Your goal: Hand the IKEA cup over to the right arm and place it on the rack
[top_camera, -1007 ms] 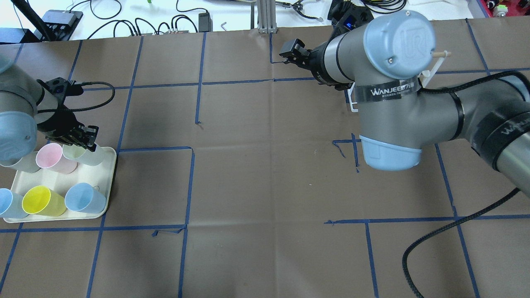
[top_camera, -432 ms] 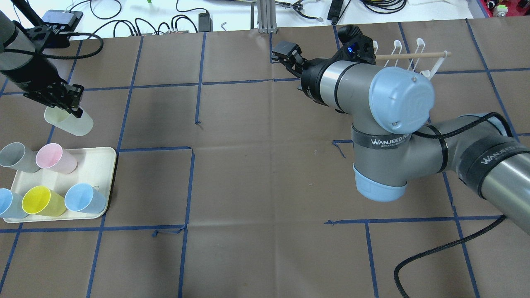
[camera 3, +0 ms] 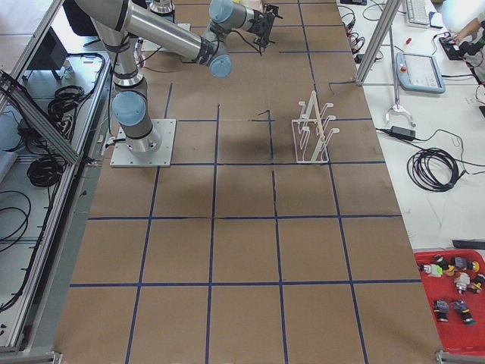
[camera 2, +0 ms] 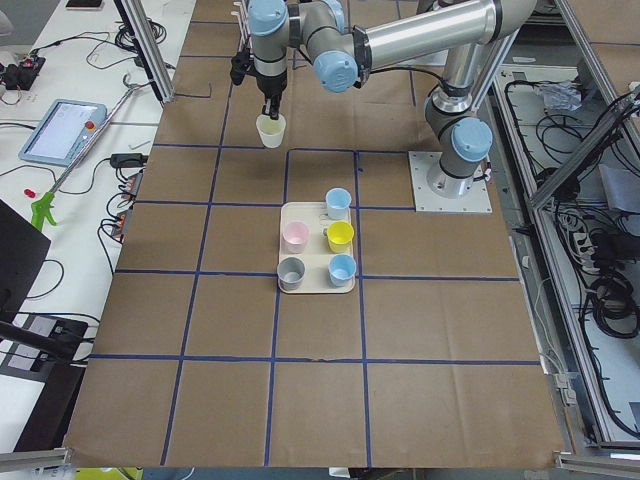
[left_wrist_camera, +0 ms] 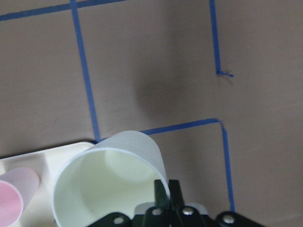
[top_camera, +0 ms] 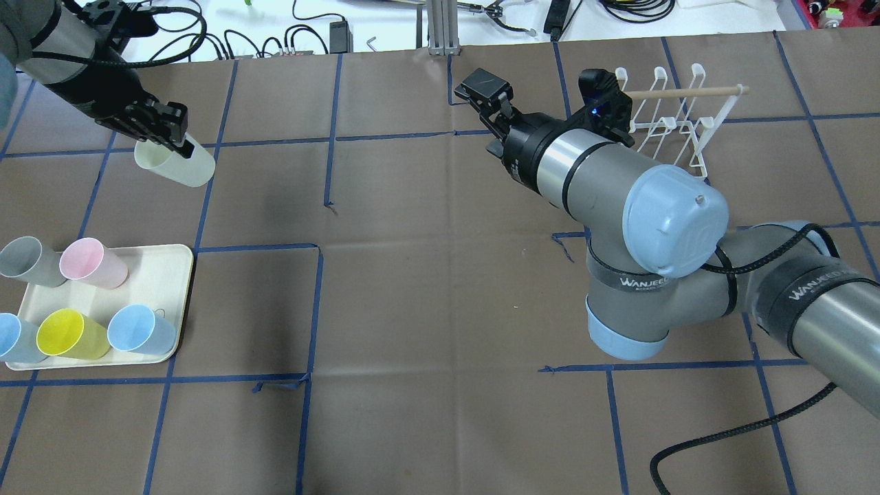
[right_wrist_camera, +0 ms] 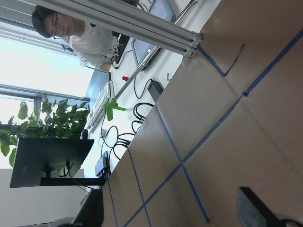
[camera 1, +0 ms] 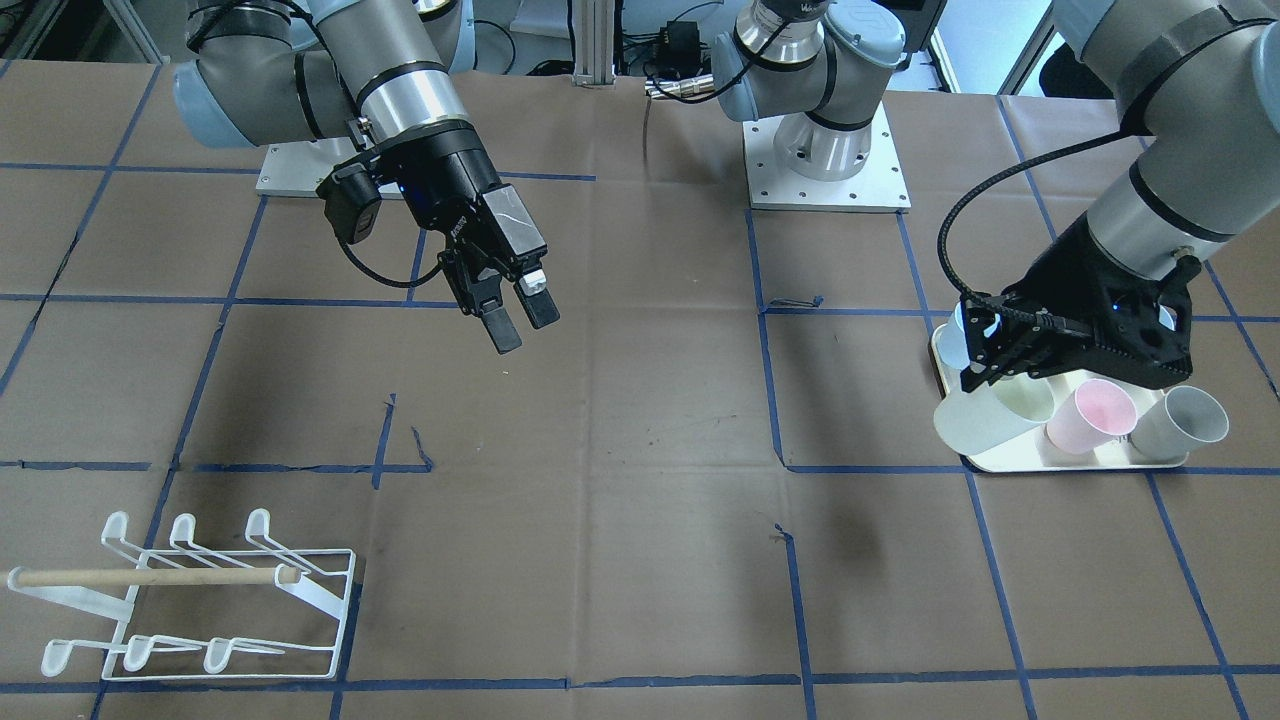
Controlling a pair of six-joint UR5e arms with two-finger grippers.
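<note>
The surface [top_camera: 440, 309], brown paper gridded with blue tape, is being shared by both arms. The right arm [top_camera: 674, 220] is being held bent over the middle right of it, with the wrist pointing toward the other arm's side. The left arm [top_camera: 69, 41] is being held out over the far left, with the wrist pointing down.

The rack [top_camera: 677, 124] is standing at the far right, just beyond the right arm's wrist, and nothing is hanging on its prongs. The tray [top_camera: 172, 275] at the near left is carrying five other cups [top_camera: 89, 262].

The cup [top_camera: 175, 163], pale yellow-green, is being held tilted above the surface, beyond the tray's far edge and well apart from the rack. It is being gripped by the left gripper [top_camera: 177, 143], whose jaws are pinching its wall at the rim. On the right gripper [camera 1: 522, 322] the jaws are standing apart and are gripping nothing, well apart from the cup.

The pick-up is judged complete. The hand-over to the right arm and the placing on the rack are both judged outstanding, so the task is being rated as at an early stage.
</note>
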